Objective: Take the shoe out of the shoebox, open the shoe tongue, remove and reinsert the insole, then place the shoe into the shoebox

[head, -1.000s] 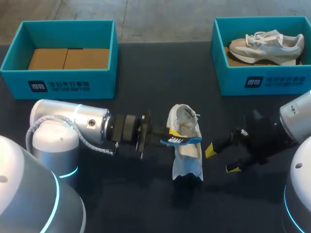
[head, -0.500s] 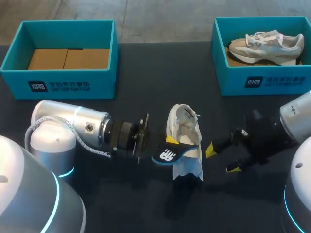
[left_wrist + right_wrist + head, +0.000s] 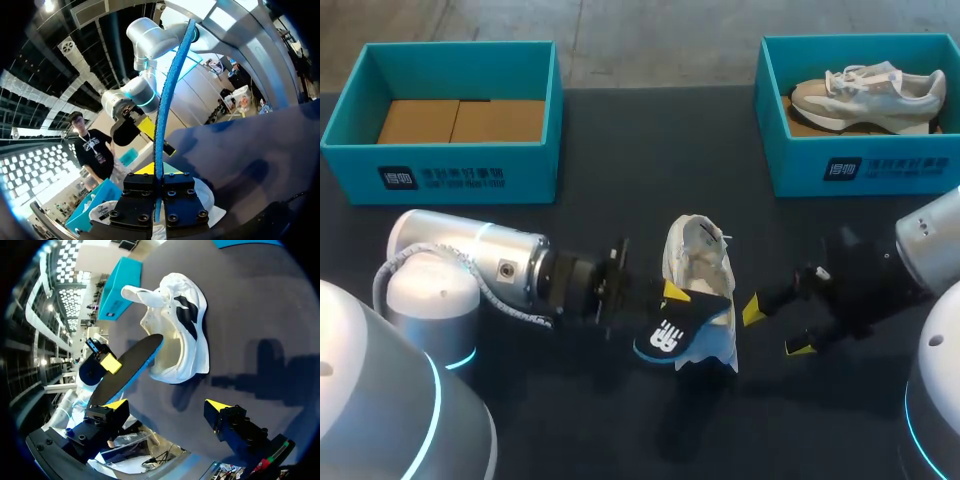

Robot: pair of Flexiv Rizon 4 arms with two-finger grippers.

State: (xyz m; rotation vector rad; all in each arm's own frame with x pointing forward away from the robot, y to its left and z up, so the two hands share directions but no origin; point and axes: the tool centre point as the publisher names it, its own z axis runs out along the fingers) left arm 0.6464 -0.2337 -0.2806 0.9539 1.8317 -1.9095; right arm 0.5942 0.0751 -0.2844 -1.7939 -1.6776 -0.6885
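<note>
A white shoe (image 3: pixel 700 275) stands on the dark table (image 3: pixel 620 150) at the middle, tongue pulled up. My left gripper (image 3: pixel 665 297) is shut on a black insole with a blue edge (image 3: pixel 672 335), held beside the shoe's opening with its printed face up. From the left wrist the insole (image 3: pixel 167 95) shows edge-on, pinched in my left gripper (image 3: pixel 157 176). My right gripper (image 3: pixel 775 328) stands open just right of the shoe, nothing between its fingers. The right wrist view has the shoe (image 3: pixel 180 330) and the insole (image 3: pixel 125 370) ahead of my open right gripper (image 3: pixel 165 407).
A teal shoebox (image 3: pixel 450 160) with a cardboard floor stands at the back left. Another teal shoebox (image 3: pixel 860 165) at the back right holds a grey and white shoe (image 3: pixel 868 88). Both arms lie low on either side of the middle.
My left wrist has turned, swinging the insole from edge-on to face up and a little lower beside the shoe. The right arm has kept still.
</note>
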